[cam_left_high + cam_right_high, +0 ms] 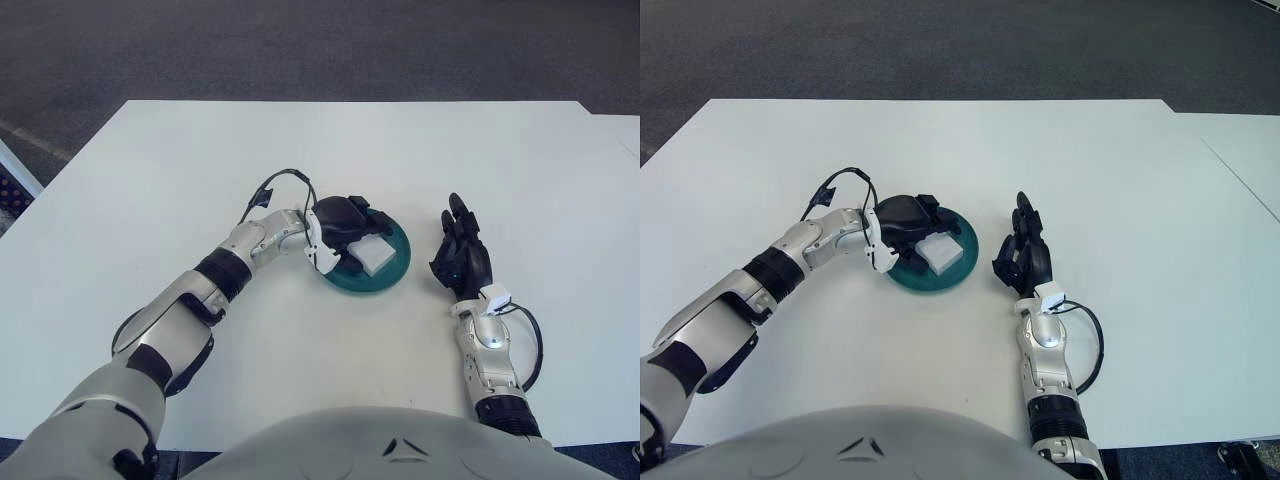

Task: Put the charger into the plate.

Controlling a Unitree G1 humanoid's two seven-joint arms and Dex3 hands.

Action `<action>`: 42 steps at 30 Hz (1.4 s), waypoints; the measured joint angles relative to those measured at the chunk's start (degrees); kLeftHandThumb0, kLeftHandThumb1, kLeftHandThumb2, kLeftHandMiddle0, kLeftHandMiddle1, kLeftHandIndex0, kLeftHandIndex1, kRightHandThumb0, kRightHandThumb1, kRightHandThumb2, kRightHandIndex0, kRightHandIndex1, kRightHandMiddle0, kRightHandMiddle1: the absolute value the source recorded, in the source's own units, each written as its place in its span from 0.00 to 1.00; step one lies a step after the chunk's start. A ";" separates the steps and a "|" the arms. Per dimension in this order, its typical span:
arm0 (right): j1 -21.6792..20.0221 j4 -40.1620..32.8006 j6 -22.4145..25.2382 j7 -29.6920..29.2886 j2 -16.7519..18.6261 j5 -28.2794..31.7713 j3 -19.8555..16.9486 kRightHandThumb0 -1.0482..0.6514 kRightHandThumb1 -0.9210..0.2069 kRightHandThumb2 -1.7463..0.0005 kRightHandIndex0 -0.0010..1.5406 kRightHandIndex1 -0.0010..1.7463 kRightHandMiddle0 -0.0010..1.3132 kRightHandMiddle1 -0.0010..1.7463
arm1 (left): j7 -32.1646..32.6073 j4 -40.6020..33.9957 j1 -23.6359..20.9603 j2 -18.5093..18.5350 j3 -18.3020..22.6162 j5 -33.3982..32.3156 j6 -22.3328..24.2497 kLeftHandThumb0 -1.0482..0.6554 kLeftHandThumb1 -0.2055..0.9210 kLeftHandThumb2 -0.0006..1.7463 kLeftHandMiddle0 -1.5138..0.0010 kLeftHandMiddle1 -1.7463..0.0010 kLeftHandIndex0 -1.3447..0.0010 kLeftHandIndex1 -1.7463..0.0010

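- A white table (150,180) is carrying everything, and dark floor (300,45) is showing beyond its far edge.
- A green plate (390,280) is lying flat near the table's middle.
- The right hand (462,255) is showing just right of the plate, palm toward the tabletop; contact is unclear.

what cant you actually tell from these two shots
- Whether the left hand grips the white charger or only touches it: in both views the hand covers the contact.
- The left part of the green plate: hidden under that hand.
- Whether the right hand, right of the plate, touches the table: not visible from above.
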 measured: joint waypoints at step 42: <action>-1.72 1.77 -0.11 0.34 0.06 0.04 -0.03 0.09 0.00 0.41 0.04 0.00 0.00 0.11 | -6.80 -3.20 -3.63 4.74 9.06 -9.05 2.12 0.00 1.00 0.38 1.00 1.00 0.98 0.99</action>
